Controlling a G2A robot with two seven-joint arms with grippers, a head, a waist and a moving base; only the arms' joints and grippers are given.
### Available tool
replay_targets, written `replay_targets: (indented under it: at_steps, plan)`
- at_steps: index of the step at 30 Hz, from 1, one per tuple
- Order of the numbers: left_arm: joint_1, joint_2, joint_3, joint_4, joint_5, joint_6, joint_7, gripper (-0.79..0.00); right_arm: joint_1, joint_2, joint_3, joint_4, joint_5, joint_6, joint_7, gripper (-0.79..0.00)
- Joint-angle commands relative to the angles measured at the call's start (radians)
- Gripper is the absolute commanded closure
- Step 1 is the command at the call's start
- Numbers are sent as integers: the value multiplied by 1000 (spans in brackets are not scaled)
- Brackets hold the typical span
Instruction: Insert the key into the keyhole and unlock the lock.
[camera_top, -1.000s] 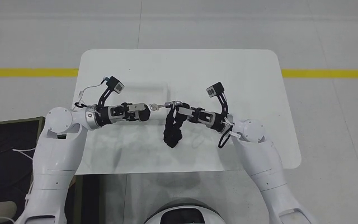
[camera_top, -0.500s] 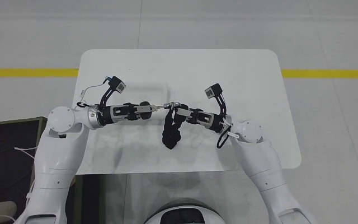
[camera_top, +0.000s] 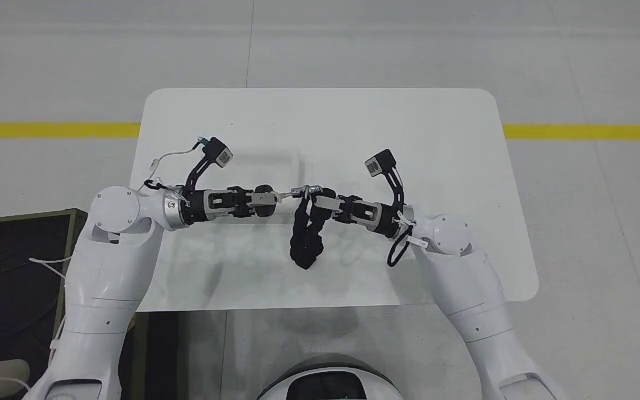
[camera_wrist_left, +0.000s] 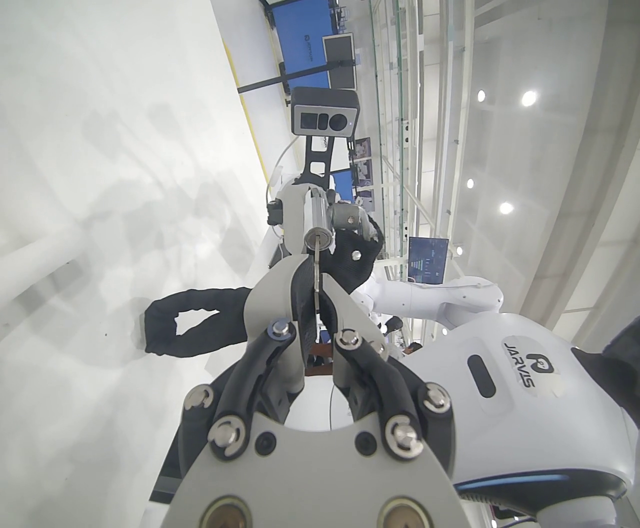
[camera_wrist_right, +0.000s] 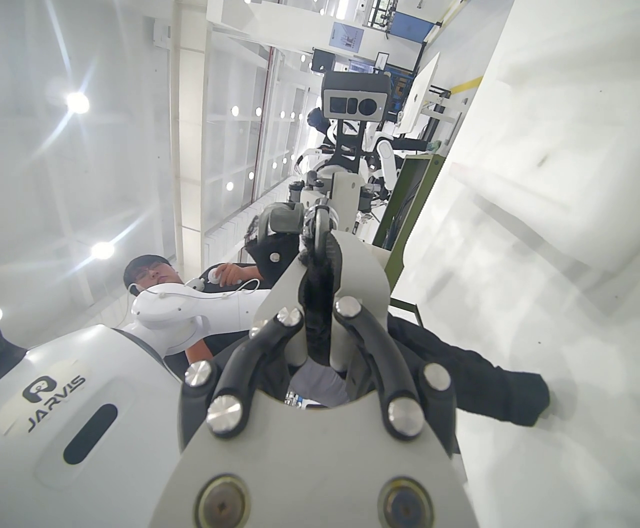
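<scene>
Arms (camera_top: 215, 200) meet above table (camera_top: 450, 130), left fingers (camera_wrist_left: 272, 300) pinching key (camera_wrist_left: 317, 270), right fingers (camera_wrist_right: 365, 270) clamping lock (camera_wrist_left: 345, 217).

no readable print besides branding

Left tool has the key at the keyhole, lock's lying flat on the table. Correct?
No. The lock isn't lying on the table; the right tool holds it up off the surface, as the left wrist view shows. The rest stands: the left tool has the key at the keyhole.
</scene>
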Motion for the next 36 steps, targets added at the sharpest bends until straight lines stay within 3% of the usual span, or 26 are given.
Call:
replay_targets:
  at_steps: [1, 6, 9, 12, 25, 36]
  plan:
    - [0, 0, 0, 0, 0, 0, 0, 0, 0, 0, 0, 0, 0, 0, 0, 0]
    - [17, 1, -9, -29, 21, -29, 28, 0, 0, 0, 0, 0, 0, 0, 0, 0]
    - [93, 7, -46, -176, 214, -210, 130, 0, 0, 0, 0, 0, 0, 0, 0, 0]
    - [136, 9, -65, -247, 373, -363, 210, 0, -43, 3, 2, -35, -16, 17, -24, 0]
    - [196, -6, -97, -255, 848, -836, 646, 0, -83, 16, 15, -103, -31, 53, -66, 0]
    - [241, -4, -68, -338, 1428, -839, 1117, 0, -77, 24, 8, -102, -30, 62, -70, 0]
